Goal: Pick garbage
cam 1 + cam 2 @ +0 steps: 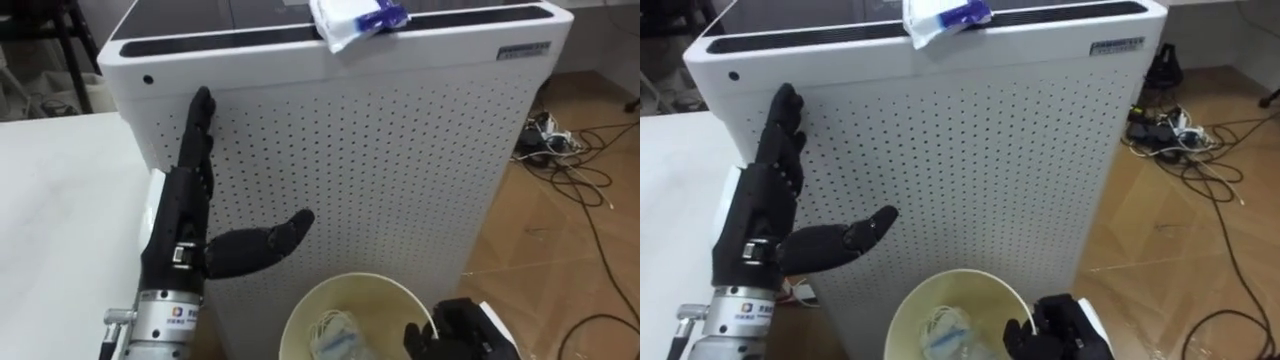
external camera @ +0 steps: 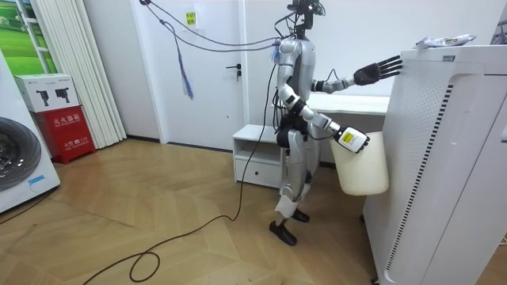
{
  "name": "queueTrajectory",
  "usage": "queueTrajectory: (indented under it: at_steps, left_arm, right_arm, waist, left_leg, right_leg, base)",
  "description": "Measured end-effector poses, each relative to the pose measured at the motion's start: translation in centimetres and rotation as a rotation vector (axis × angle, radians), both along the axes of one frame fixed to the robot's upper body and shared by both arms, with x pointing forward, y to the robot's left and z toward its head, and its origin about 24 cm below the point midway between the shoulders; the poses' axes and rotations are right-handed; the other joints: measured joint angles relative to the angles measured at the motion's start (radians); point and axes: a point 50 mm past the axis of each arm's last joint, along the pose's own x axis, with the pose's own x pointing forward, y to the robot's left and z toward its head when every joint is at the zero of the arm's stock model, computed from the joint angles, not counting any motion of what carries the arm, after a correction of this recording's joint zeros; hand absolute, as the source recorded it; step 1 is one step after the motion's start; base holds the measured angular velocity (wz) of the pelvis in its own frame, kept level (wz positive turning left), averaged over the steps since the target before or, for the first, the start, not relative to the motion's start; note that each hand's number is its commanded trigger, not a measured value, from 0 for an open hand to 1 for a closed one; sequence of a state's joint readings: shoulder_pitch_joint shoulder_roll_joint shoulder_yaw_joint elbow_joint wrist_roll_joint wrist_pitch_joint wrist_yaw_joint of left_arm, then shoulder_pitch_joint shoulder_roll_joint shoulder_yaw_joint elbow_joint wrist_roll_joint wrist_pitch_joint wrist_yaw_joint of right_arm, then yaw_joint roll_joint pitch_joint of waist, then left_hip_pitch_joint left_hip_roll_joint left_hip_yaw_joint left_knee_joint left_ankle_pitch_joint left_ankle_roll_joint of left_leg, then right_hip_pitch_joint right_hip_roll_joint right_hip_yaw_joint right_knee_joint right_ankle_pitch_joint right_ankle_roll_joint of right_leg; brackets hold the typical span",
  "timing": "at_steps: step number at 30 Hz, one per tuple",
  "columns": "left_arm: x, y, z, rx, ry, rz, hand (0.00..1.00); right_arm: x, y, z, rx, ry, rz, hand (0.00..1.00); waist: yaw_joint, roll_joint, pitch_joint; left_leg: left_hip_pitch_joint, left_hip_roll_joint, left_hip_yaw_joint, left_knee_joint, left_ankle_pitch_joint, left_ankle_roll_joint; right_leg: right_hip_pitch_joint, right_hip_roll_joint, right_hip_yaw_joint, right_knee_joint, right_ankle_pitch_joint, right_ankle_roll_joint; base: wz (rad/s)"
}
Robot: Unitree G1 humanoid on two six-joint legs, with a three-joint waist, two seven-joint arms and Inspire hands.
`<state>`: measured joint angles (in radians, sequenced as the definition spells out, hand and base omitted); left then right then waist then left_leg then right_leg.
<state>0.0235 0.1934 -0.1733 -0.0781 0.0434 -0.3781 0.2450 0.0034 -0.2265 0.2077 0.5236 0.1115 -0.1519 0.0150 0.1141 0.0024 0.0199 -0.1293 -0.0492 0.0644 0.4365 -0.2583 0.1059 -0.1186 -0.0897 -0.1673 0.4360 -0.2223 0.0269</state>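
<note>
Nearest, the right hand is clutching the rim of a cream waste bin with crumpled scraps lying inside. The left hand is reaching up, fingers straight and released, at the perforated front of the air purifier. A white-and-blue wrapper is lying on its top's near edge.

Wooden floor; white door; perhaps washer

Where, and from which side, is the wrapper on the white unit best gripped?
Probably pinch the wrapper at its white corner overhanging the unit's front edge, from the front and above: that corner hangs free. The open left hand is nearest; the right hand holds the bin.
</note>
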Motion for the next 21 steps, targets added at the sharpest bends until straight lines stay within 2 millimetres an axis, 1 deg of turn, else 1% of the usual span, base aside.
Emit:
queueTrajectory:
  at_steps: [1, 4, 8, 10, 11, 15, 21]
  left_arm:
    - [-0.1, 0.1, 0.0, 0.009, 0.002, 0.013, 0.00]
    - [-0.3, 0.2, 0.4, 0.003, -0.012, 0.038, 0.00]
    - [-0.4, 0.3, 0.9, 0.013, -0.042, 0.056, 0.00]
    - [-0.6, 0.3, 1.7, 0.013, -0.081, 0.063, 0.00]
    - [-0.6, 0.4, 1.8, 0.012, -0.086, 0.064, 0.00]
    - [-1.0, 0.4, 1.6, 0.027, -0.083, 0.080, 0.00]
    - [-1.2, 0.4, 1.8, 0.043, -0.099, 0.100, 0.00]
  right_arm:
    - [0.1, 0.2, 0.1, 0.003, -0.005, 0.008, 1.00]
    - [0.3, 0.3, 0.5, 0.004, -0.024, 0.023, 1.00]
    - [0.3, 0.3, 0.5, 0.002, -0.025, 0.030, 1.00]
    - [0.3, 0.3, 0.5, 0.002, -0.023, 0.038, 1.00]
    - [0.3, 0.3, 0.5, 0.000, -0.023, 0.039, 1.00]
    - [0.3, 0.3, 0.5, -0.003, -0.022, 0.040, 1.00]
    - [0.3, 0.3, 0.6, 0.000, -0.029, 0.042, 1.00]
  waist:
    - [0.002, 0.000, -0.0002]
    - [0.002, 0.000, -0.0004]
    - [0.001, -0.001, -0.0005]
    - [0.000, -0.002, -0.0008]
    - [-0.001, -0.001, -0.0007]
    - [0.006, -0.003, -0.0007]
    - [0.010, -0.003, -0.0007]
  left_leg:
    - [0.009, 0.008, -0.001, -0.015, 0.006, -0.006]
    - [0.014, 0.020, -0.002, -0.044, 0.020, -0.017]
    - [0.019, 0.021, -0.007, -0.072, 0.036, -0.026]
    - [0.032, 0.021, -0.009, -0.098, 0.046, -0.031]
    - [0.039, 0.021, -0.009, -0.105, 0.048, -0.032]
    - [0.071, 0.024, -0.010, -0.131, 0.052, -0.039]
    - [0.071, 0.029, -0.013, -0.135, 0.053, -0.041]
  right_leg:
    - [0.016, 0.013, 0.001, -0.033, 0.015, -0.005]
    - [0.031, 0.032, 0.002, -0.082, 0.039, -0.016]
    - [0.034, 0.039, 0.003, -0.112, 0.044, -0.022]
    - [0.042, 0.041, 0.000, -0.130, 0.051, -0.026]
    - [0.048, 0.041, -0.001, -0.134, 0.051, -0.026]
    - [0.070, 0.047, -0.001, -0.161, 0.053, -0.029]
    - [0.082, 0.056, 0.000, -0.171, 0.057, -0.036]
  base:
    - [-0.10]
    - [-0.05]
    - [0.01]
    - [0.00]
    - [0.00]
    - [0.00]
    - [0.00]
